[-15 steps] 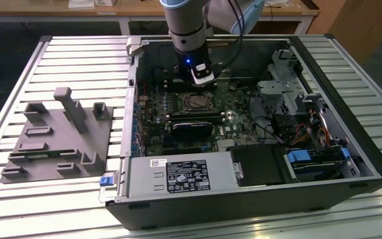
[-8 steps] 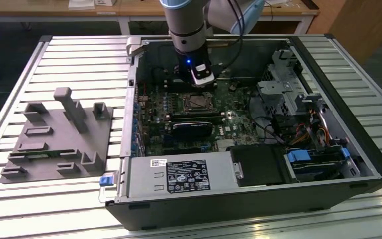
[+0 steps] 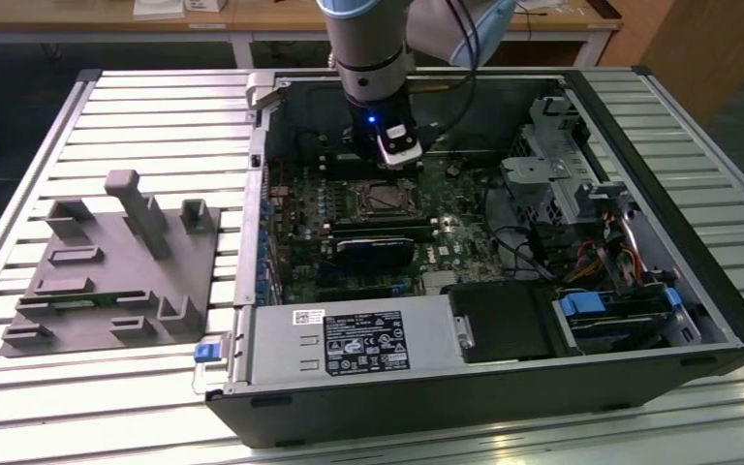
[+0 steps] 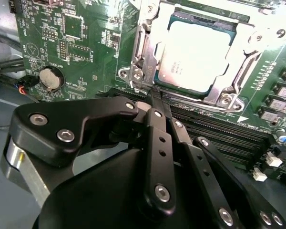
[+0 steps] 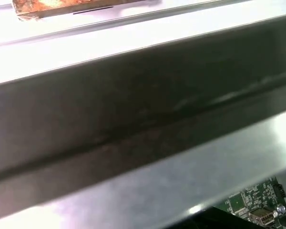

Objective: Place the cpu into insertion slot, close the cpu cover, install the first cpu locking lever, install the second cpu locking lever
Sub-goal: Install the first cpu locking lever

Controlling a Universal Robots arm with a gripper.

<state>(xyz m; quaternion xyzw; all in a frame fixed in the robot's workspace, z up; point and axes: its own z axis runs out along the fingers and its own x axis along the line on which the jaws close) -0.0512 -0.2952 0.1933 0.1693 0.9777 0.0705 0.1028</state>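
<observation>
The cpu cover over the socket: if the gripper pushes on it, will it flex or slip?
The cpu cover looks like thin sheet metal, so probably springy. Its shiny surface may let the gripper skid. It frames the cpu, so pressure likely loads the frame.

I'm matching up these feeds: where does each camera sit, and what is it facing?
Exterior view: off the arm, above, looking down into the open computer case; the arm and gripper show.
Second wrist view: on the arm, facing the cpu under the cpu cover; the black fingers show, closed together.
First wrist view: on the arm, facing a dark case wall.
Exterior and second wrist views share the socket.
</observation>
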